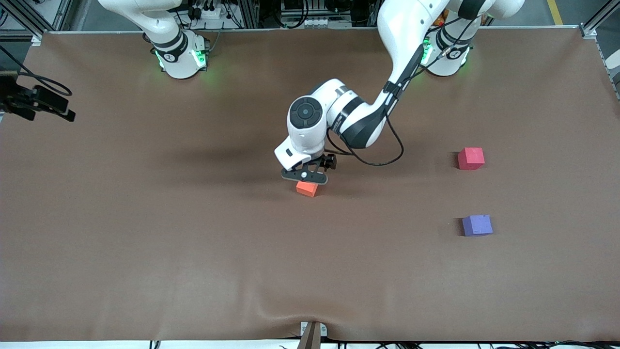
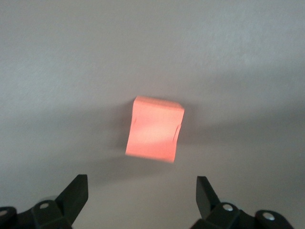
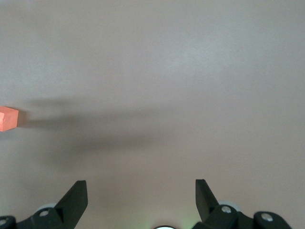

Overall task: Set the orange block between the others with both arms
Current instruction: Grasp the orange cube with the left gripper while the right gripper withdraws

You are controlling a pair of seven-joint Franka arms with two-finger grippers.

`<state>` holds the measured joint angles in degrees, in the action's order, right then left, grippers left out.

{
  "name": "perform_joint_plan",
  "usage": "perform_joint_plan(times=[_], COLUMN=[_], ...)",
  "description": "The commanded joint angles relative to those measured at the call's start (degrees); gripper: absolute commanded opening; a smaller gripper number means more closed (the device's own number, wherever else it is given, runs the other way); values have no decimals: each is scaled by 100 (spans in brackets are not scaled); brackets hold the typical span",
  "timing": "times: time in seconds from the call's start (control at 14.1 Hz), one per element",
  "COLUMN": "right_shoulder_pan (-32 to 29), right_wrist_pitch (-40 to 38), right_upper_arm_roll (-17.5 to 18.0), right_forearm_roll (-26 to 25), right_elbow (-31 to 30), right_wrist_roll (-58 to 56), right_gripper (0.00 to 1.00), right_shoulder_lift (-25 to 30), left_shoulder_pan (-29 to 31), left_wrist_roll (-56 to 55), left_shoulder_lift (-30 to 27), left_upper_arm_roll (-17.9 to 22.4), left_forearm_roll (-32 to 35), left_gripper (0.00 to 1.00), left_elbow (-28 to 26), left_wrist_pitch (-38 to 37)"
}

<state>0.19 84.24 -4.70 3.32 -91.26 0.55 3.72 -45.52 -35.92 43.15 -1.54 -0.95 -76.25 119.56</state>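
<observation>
Near the middle of a brown-covered desk, seen from a high camera facing two white robot arms, a small orange block sits on the surface. The left arm reaches down from its base at the top of the view, and the left gripper hangs directly over the orange block, close above it. From the left wrist camera, the orange block lies on the desk between the two black fingertips, which stand spread wide apart and touch nothing; the block looks slightly turned relative to the fingers.

Toward the left arm's end of the desk, well apart from the orange block, sit two more cubes of the same size. A red-pink cube lies farther from the front camera, and a purple cube lies nearer to it, with a bare gap of desk between them.

The right arm waits near its base; its base, part of the arm and the gripper show in the front view. Its wrist camera shows the right gripper with fingers spread wide, holding nothing, over bare desk, with the orange block at the picture's edge, well away.
</observation>
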Motion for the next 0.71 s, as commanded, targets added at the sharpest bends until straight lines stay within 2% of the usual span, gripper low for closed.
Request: perform_joint_plan(times=[0.0,0.21,0.36,0.64], right_shoulder_pan=[-414,-397,-379,-291], right_wrist_pitch=[-136,-101,-57,-75], right_upper_arm_roll=[365,373,391,400], right_forearm_roll=[-121,-139,-313,-332], right_elbow=[3,12,12,65], right_wrist_roll=[68,60,-2,-2], right_gripper=[100,100,100,100], right_shoulder_lift=[103,103,103,103], left_shoulder_pan=[-97,-97,-89,-53], left_wrist_roll=[-64,-55,-20,147], left_shoulder_lift=[369,606,668,712], left_upper_arm_roll=[75,75,75,75], left_forearm_roll=[113,104,113,104], left_gripper=[100,100,100,100], left_elbow=[207,225,225,225], left_wrist_pitch=[435,822,832,858])
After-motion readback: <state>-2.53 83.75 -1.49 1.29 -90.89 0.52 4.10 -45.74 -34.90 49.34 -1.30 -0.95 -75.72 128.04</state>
